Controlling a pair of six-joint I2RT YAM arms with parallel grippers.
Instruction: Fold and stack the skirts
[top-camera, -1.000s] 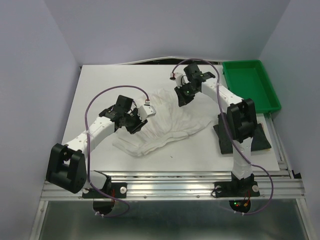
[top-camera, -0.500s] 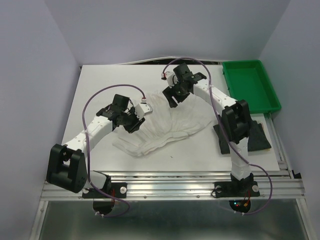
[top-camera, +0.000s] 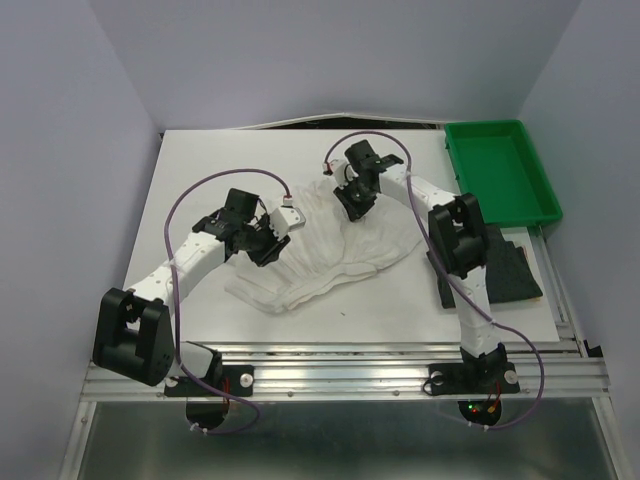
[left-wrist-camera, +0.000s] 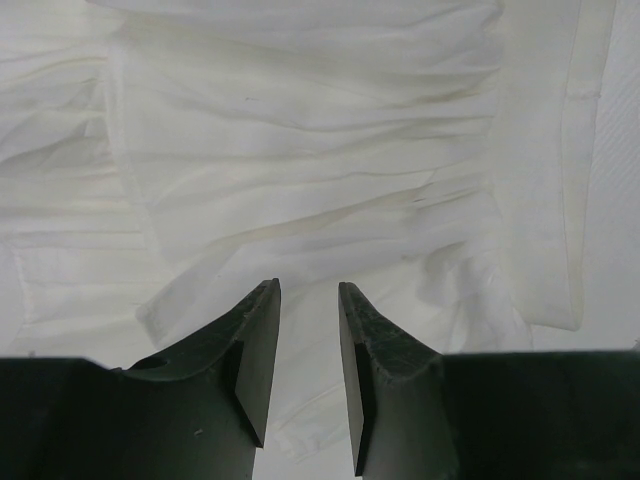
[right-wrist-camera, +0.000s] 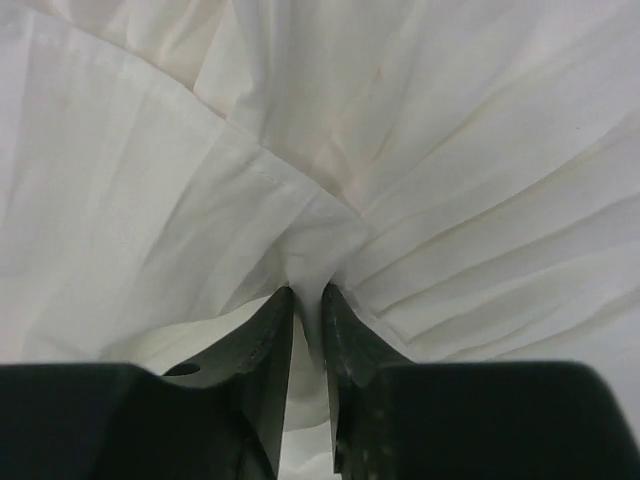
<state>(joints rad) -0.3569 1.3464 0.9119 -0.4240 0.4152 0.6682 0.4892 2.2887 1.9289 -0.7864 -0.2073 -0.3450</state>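
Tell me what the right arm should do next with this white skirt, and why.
Probably lift the right gripper a little and draw the far edge toward the near side. It pinches a tuck of the white skirt near that edge, and the skirt lies spread and unfolded on the table.

- The right arm (top-camera: 420, 190) swings left and inward; its jaws now sit further onto the white skirt (top-camera: 345, 245), pinching a fold.
- Its elbow shifts left, uncovering more of the dark skirt (top-camera: 513, 272).
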